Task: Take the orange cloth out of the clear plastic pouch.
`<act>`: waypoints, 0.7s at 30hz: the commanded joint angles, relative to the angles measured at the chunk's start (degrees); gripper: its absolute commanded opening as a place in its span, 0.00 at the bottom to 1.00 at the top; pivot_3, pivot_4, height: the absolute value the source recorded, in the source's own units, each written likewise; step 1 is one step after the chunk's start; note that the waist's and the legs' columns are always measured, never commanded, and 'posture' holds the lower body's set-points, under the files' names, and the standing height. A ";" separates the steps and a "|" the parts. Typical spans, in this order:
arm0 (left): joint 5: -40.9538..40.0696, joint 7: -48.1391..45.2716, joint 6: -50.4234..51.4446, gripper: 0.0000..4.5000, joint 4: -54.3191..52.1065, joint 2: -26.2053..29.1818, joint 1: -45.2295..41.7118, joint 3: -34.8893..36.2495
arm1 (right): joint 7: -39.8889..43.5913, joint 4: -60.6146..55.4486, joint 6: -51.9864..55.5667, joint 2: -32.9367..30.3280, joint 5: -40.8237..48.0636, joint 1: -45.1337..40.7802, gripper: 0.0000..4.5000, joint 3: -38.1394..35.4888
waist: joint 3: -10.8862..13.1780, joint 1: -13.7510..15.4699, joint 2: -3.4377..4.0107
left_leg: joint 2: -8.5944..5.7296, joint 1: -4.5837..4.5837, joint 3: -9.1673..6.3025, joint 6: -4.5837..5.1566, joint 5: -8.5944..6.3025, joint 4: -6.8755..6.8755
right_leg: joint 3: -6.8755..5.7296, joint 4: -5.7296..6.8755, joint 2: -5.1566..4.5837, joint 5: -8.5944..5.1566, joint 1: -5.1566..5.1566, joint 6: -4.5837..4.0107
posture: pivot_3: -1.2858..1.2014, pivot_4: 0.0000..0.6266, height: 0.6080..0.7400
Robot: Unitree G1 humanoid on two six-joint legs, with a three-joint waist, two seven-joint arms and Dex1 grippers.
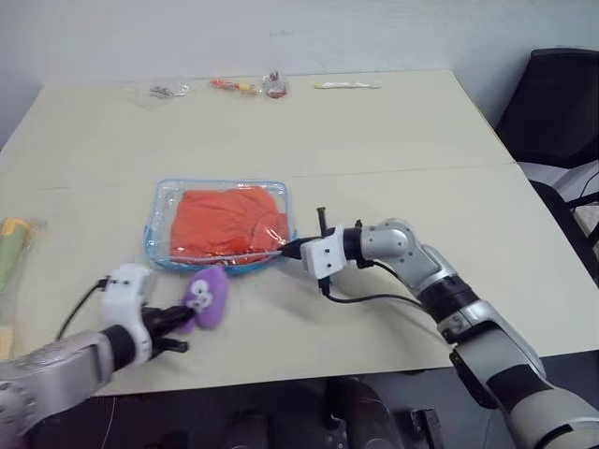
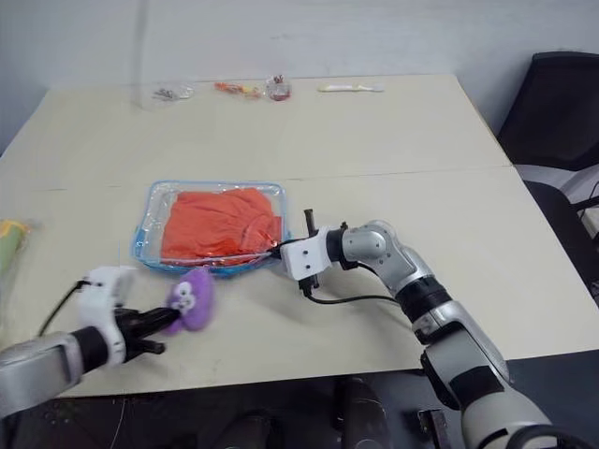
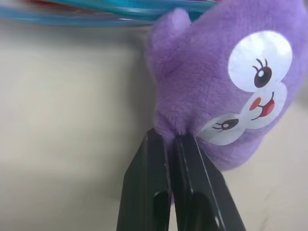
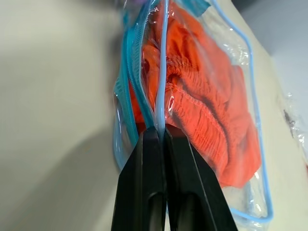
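The orange cloth (image 1: 227, 223) lies wrinkled inside the clear plastic pouch (image 1: 165, 202), a flat pouch with light blue trim in the middle of the table. My right gripper (image 1: 288, 249) is shut on the pouch's blue edge at its near right corner; in the right wrist view the trim (image 4: 161, 72) runs straight into the closed fingers (image 4: 144, 183). My left gripper (image 1: 183, 318) is shut on a small purple plush toy (image 1: 207, 296), held just in front of the pouch's near edge. The left wrist view shows the fingers (image 3: 147, 187) pinching the toy's (image 3: 202, 62) lower edge.
A beige table (image 1: 393, 140) carries small clear bags (image 1: 167, 91) and little items (image 1: 234, 86) along its far edge, plus a pale stick (image 1: 346, 84). A yellow-green object (image 1: 11, 245) lies at the left edge. A black chair (image 1: 552, 103) stands to the right.
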 commanded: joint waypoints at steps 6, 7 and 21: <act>21.56 -21.59 -4.59 0.00 13.71 6.06 4.57 14.03 | 3.52 -4.32 -2.83 -8.35 5.09 2.64 0.00 -5.32 | 0.03 0.18 0.02 | -0.05 -0.03 0.18 0.00 0.00 -0.05 | -0.09 -0.03 0.06 0.00 -0.01 0.04 | 0.52 0.24 1.00; 23.51 -23.32 -5.17 0.00 15.30 6.36 4.41 14.59 | 3.77 -4.06 -3.19 -9.19 5.42 2.63 0.00 -5.63 | 0.04 0.11 0.02 | -0.04 -0.04 0.25 -0.01 0.00 -0.11 | -0.06 -0.03 0.08 0.00 -0.01 0.04 | 0.52 0.24 1.00; 29.13 -31.09 -4.97 0.44 9.65 -0.67 -3.13 8.05 | 7.38 -9.45 4.73 -8.06 11.29 4.99 0.30 -5.93 | 0.09 0.15 -0.04 | 0.07 0.04 0.24 -0.03 0.00 -0.07 | 0.06 0.01 -0.09 0.00 -0.05 0.03 | 0.52 0.24 1.00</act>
